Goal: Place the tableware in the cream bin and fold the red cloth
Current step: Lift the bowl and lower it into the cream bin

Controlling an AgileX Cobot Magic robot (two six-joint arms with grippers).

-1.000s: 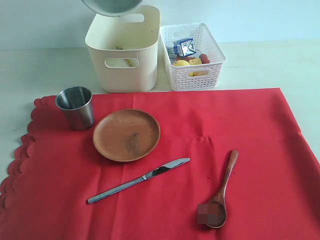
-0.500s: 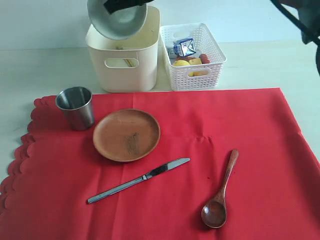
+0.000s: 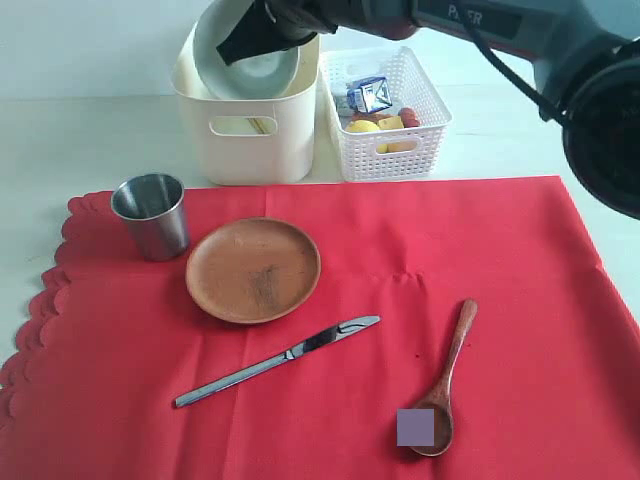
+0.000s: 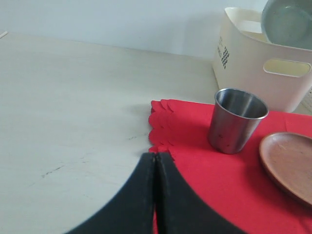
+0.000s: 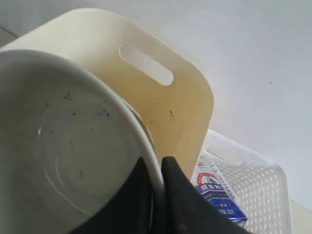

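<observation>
In the exterior view, at the top centre of the frame, the right gripper [image 3: 240,45] pinches the rim of the white ceramic bowl [image 3: 252,68]. The bowl stands on edge in the mouth of the cream bin [image 3: 255,155], its hollow facing us. The white lattice basket [image 3: 392,152] sits just right of the bin. On the red cloth [image 3: 400,240], the steel knife [image 3: 275,362] lies slantwise, blade tip toward the upper right. The dark wooden spoon [image 3: 452,365] runs nearly upright in the frame, handle up. The steel cup [image 3: 152,215] and the wooden plate [image 3: 253,270] sit at left, close but apart, with bare cloth between plate and spoon.

In the left wrist view, the left gripper [image 4: 155,158] has its fingers pressed together at the cloth's scalloped edge. The cup stands upright nearby and bare table [image 4: 73,97] lies alongside.

In the right wrist view, the black fingers [image 5: 178,200] clamp the bowl's rim against the bin's open top.
</observation>
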